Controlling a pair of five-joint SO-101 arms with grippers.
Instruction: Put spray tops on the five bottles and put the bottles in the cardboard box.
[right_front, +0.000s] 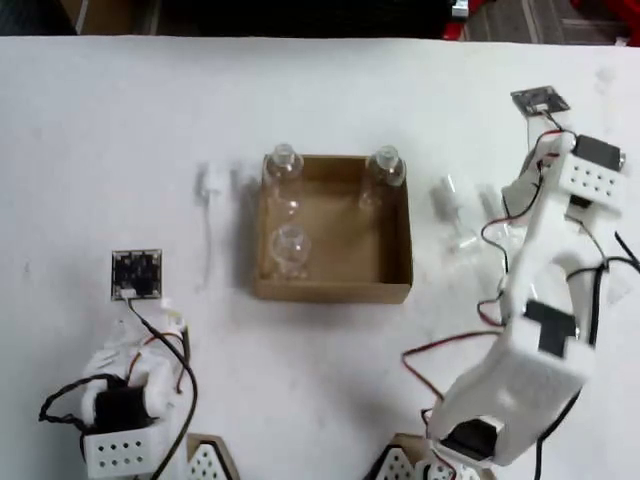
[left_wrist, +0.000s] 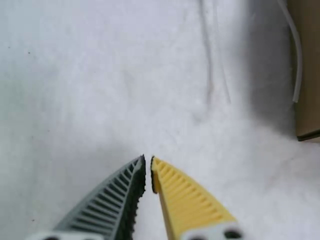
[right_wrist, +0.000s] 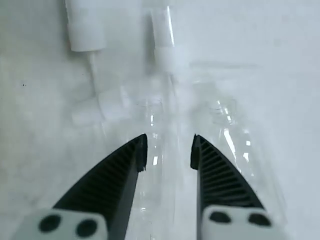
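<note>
Presently, right tool (right_wrist: 168, 150) open, empty, above two lying bottles (right_wrist: 231, 137); spray tops (right_wrist: 86, 36) just beyond. Meanwhile, left tool (left_wrist: 148, 167) closed, empty, over desk (left_wrist: 75, 75).

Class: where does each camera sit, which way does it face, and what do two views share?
High view: fixed above the table, looking down on the cardboard box; left arm and right arm show.
Left wrist view: on the left arm, facing down at table beside the box; left gripper shows, shut.
Right wrist view: on the right arm, facing down at lying bottles and spray tops; right gripper shows, open.
Shared: high and left wrist views both show the box.
</note>
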